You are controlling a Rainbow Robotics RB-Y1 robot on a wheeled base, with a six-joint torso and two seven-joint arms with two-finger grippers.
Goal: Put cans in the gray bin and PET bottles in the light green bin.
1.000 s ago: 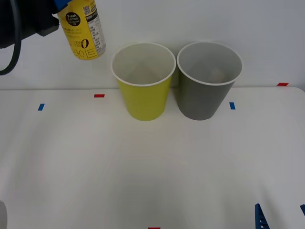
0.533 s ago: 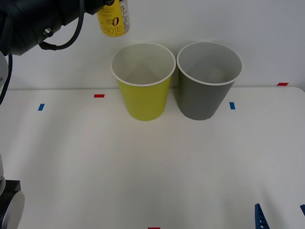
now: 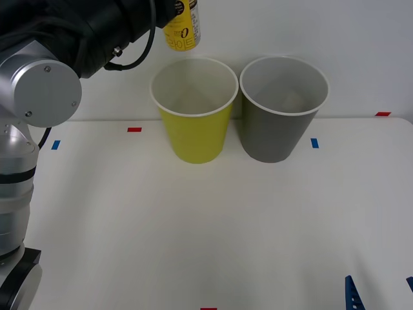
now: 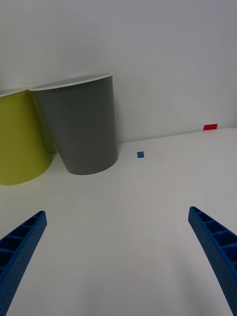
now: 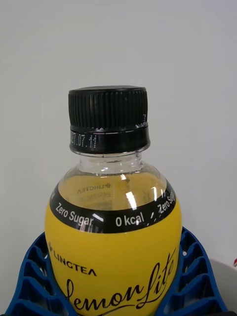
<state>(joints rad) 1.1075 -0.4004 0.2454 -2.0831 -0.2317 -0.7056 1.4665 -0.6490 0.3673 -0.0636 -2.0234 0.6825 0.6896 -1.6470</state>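
Observation:
A small PET bottle (image 3: 183, 29) with a yellow label hangs in the air, just over the back left rim of the light green bin (image 3: 193, 123). In the left wrist view its black cap and yellow label (image 5: 111, 197) stand upright, with my left gripper (image 5: 114, 266) shut on its body and a blue finger on each side. The gray bin (image 3: 277, 129) stands right of the green one, almost touching it. My right gripper (image 4: 117, 212) is open and low over the table's near right, facing the gray bin (image 4: 81, 128) and the green bin (image 4: 19, 138).
The white table (image 3: 206, 226) carries small red and blue tape marks. A white wall rises right behind the bins. My left arm's silver elbow joint (image 3: 42, 90) and black forearm stand high over the table's left side.
My left arm has swung right with the bottle, from well left of the green bin to just above its rim. The bins and the right gripper have not moved.

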